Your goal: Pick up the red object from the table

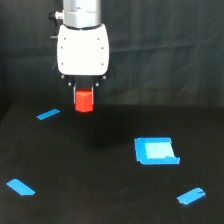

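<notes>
Black and matte, the table (100, 190) spreads wide beneath a dark backdrop. Lifted clear above it, the red object (84, 100), a small orange-red block, sits clamped in the gripper (84, 92). Blue tape strips (48, 114) and a blue square patch (155, 150) lie well apart below.

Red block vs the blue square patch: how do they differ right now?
The red block is a chunky solid piece; the blue square patch looks flat. The block is orange-red, the patch bright blue with a paler centre. The block sits at the gripper, seemingly above the table; the patch lies on the table, toward the exterior view's right. The patch looks wider. Both look matte.
</notes>
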{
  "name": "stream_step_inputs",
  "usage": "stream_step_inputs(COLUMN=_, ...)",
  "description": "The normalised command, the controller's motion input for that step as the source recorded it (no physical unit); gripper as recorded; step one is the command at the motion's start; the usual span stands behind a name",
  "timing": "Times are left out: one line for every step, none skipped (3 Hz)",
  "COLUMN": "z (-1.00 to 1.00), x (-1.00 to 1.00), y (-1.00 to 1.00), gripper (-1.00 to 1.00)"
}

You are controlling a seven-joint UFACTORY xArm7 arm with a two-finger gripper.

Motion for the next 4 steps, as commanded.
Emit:
stream_step_inputs(z=0.04, x=0.01, y=0.03, gripper=-1.0)
stream_step_inputs(z=0.07, x=0.0, y=0.07, gripper=-1.0)
stream_step_inputs(z=0.05, x=0.06, y=-0.03, gripper=-0.95)
stream_step_inputs(z=0.08, x=0.01, y=0.03, gripper=-1.0)
